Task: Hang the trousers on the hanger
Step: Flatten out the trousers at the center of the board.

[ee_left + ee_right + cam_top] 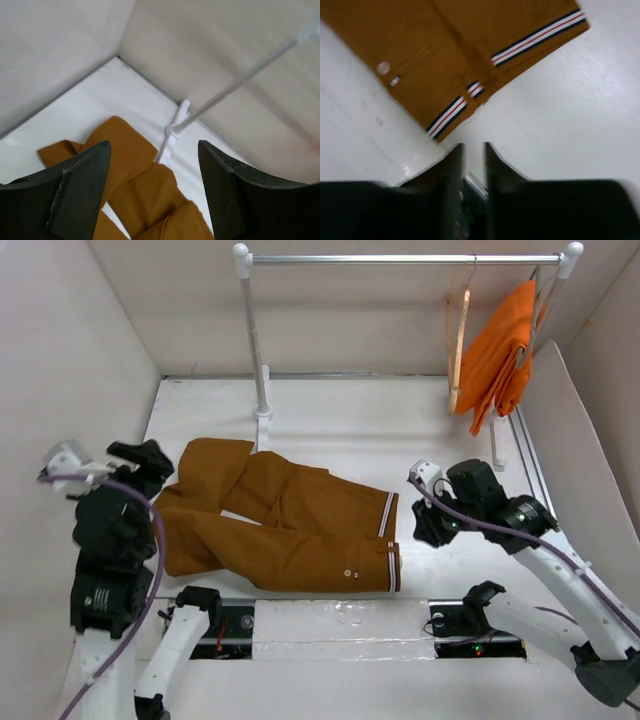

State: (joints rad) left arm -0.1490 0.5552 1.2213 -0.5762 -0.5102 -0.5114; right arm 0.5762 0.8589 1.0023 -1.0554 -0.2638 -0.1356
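Note:
The rust-brown trousers (pixel 290 530) lie flat on the white table, legs to the left and the striped waistband at the right end. The pale wooden hanger (pixel 458 340) hangs by its hook from the rail at the back right. My left gripper (pixel 148 462) is open and empty, hovering over the leg ends; its wrist view shows the trousers (pixel 135 180) below the wide-apart fingers of the gripper (pixel 152 145). My right gripper (pixel 422 528) is shut and empty just right of the waistband; its wrist view shows the waistband (pixel 455 107) ahead of the gripper (pixel 473 146).
A white-and-silver clothes rail (pixel 400 258) stands at the back, its left post (pixel 255 350) just behind the trousers. A brighter orange garment (pixel 500 355) hangs beside the hanger. Pale walls enclose the table on three sides. The rail's foot (pixel 175 127) shows in the left wrist view.

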